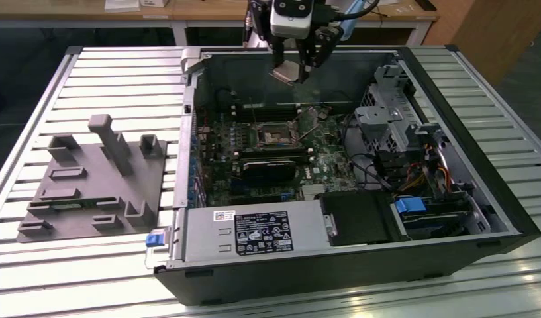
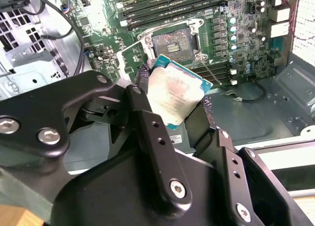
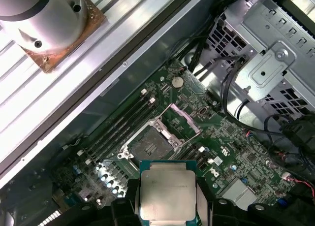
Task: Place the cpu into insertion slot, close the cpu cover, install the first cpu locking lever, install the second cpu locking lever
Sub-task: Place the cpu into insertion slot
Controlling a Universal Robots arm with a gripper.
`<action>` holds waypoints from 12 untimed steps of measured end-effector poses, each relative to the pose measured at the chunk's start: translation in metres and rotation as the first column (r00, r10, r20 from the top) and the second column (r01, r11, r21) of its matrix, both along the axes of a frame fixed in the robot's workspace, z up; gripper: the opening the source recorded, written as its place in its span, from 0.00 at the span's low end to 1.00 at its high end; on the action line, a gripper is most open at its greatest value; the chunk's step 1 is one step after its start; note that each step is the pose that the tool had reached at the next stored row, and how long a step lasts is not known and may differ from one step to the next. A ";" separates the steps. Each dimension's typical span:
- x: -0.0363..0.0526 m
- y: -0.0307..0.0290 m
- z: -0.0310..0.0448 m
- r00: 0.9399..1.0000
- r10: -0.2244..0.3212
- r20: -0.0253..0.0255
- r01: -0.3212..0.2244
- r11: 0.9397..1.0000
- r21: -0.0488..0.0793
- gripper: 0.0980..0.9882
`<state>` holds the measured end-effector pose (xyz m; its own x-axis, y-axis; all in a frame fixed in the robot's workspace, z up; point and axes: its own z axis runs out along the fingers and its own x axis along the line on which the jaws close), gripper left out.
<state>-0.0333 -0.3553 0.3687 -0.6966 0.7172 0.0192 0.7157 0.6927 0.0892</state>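
While clear of one insertion slot (image 3: 150, 147), one cpu (image 3: 167, 194) in the end effector (image 1: 298, 66)

I work over a slatted metal tabletop (image 1: 120, 73). Behind it stands a wooden desk (image 1: 199, 10) above dark floor (image 1: 23, 73).

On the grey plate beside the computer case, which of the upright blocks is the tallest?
The slim post toward the grey plate's middle; everything else on it stands clearly lower.
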 end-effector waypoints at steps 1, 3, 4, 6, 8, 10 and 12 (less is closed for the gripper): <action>0.0000 0.0000 0.0000 1.000 -0.006 0.000 0.006 1.000 0.000 0.50; 0.0000 0.0000 0.0000 1.000 -0.019 0.000 0.019 1.000 0.000 0.50; 0.0000 0.0000 0.0000 1.000 -0.026 0.000 0.026 1.000 0.000 0.50; 0.0000 0.0000 0.0000 0.999 -0.038 0.000 0.038 0.999 0.000 0.50; 0.0000 0.0000 0.0000 0.999 -0.051 0.000 0.051 0.999 0.000 0.50; 0.0000 0.0000 -0.0001 0.998 -0.064 0.000 0.064 0.998 0.000 0.50; 0.0000 0.0000 -0.0001 0.997 -0.078 0.000 0.078 0.997 0.000 0.50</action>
<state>-0.0333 -0.3553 0.3686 -0.6388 0.7691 0.0192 0.7673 0.6351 0.0891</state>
